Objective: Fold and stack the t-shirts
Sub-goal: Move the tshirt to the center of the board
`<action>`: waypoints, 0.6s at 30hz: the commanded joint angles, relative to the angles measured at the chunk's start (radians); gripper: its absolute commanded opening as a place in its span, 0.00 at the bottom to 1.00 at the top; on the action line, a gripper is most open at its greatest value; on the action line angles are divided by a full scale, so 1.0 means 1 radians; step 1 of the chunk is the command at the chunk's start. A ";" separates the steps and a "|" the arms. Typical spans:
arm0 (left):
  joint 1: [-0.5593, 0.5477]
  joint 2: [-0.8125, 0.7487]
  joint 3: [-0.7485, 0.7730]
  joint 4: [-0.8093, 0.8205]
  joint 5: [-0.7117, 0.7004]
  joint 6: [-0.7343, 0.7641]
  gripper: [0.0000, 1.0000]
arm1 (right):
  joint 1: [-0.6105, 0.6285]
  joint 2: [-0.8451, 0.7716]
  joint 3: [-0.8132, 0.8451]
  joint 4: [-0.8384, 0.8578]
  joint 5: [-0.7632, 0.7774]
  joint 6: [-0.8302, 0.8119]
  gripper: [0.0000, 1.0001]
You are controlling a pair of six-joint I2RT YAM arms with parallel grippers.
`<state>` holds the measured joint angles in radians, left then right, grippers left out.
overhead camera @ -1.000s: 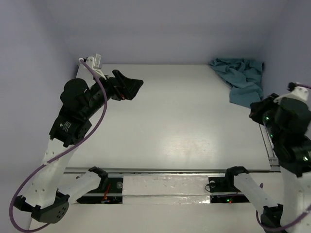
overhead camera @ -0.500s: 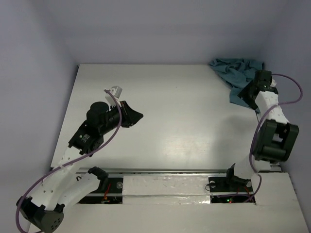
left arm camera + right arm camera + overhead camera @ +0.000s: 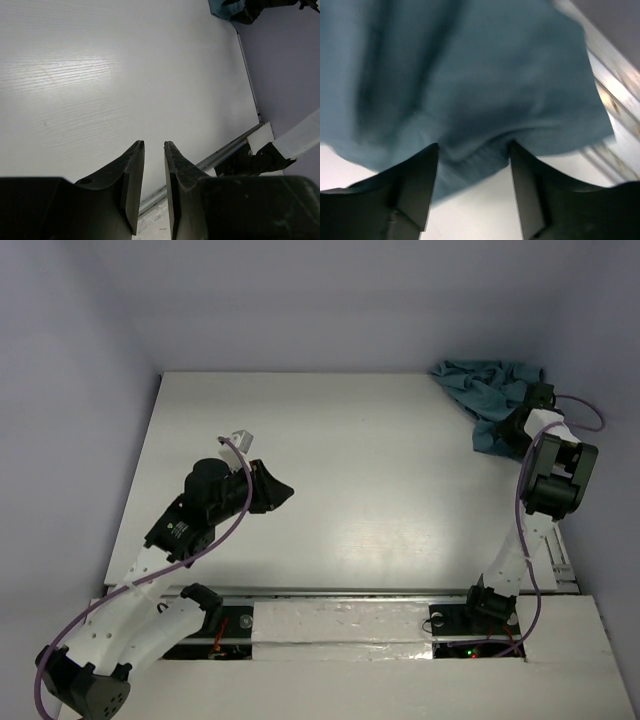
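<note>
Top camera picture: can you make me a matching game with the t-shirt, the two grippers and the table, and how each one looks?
Things:
1. teal t-shirt
2. left gripper
3. right gripper
4. table

How it looks:
A. white and flat
B. crumpled in the far right corner
C. fingers wide apart, right at the cloth
D. fingers only narrowly apart, holding nothing, over bare tabletop

Right pairs: 1-B, 2-D, 3-C, 4-A
</note>
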<state>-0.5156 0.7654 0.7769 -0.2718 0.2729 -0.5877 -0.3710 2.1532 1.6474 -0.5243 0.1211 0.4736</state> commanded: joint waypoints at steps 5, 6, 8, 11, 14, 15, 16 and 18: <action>-0.004 0.020 0.108 -0.073 -0.098 0.046 0.20 | 0.043 0.074 0.068 0.013 -0.096 -0.001 0.29; -0.004 0.026 0.119 -0.078 -0.106 0.058 0.20 | 0.052 0.062 0.060 0.027 -0.103 -0.009 0.13; -0.004 0.029 0.143 -0.084 -0.129 0.077 0.20 | 0.078 0.033 0.040 0.033 -0.106 -0.010 0.00; -0.004 0.054 0.197 -0.115 -0.185 0.117 0.20 | 0.168 -0.090 0.002 0.067 -0.113 -0.016 0.00; -0.004 0.090 0.289 -0.170 -0.307 0.170 0.22 | 0.335 -0.264 -0.041 0.083 -0.211 0.028 0.00; -0.004 0.101 0.321 -0.184 -0.345 0.180 0.23 | 0.389 -0.300 -0.028 0.075 -0.230 0.081 0.00; 0.008 0.110 0.347 -0.196 -0.380 0.190 0.24 | 0.505 -0.328 -0.014 0.060 -0.239 0.112 0.00; 0.029 0.129 0.424 -0.216 -0.457 0.216 0.26 | 0.627 -0.365 0.047 0.057 -0.299 0.208 0.00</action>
<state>-0.5114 0.8879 1.0924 -0.4614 -0.0269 -0.4397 0.0429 1.9423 1.6047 -0.4965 -0.0250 0.5415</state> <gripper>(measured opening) 0.248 0.025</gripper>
